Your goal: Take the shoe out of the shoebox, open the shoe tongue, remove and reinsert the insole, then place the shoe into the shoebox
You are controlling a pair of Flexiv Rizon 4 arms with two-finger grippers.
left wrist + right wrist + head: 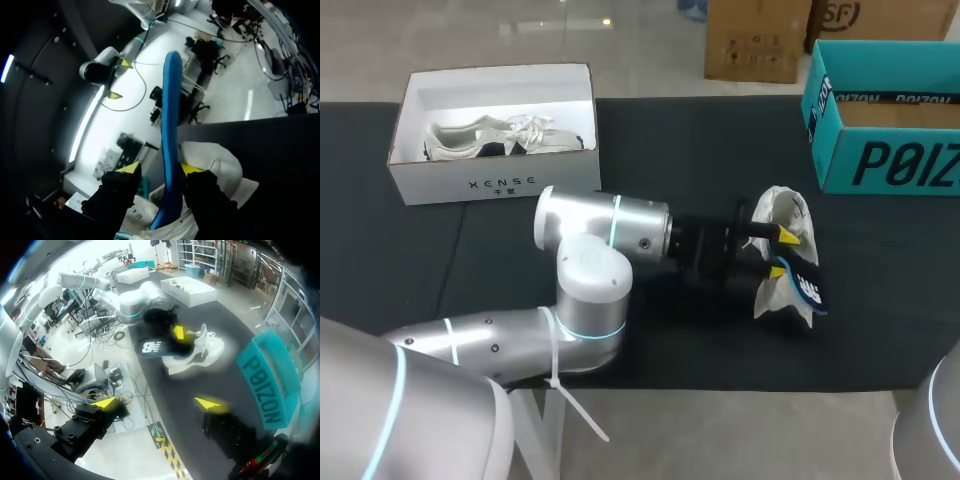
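Observation:
A white sneaker (782,212) lies on the black mat (650,150) right of the middle. My left gripper (783,253) reaches into it from the left. A blue insole (170,125) stands on edge between its yellow-tipped fingers (192,169). It rests against one finger, with a gap to the other, so the gripper is open. The insole's dark top face sticks out of the sneaker's right side. In the right wrist view, sneaker (202,352) and insole (152,346) lie ahead of my right gripper (156,402), which hangs wide open and empty off the table's near right corner.
A white shoebox (495,185) at the back left holds a second pale sneaker (505,138). A teal box (890,150) stands open at the back right, close to the sneaker. My left arm's elbow (585,290) takes up the front middle of the mat.

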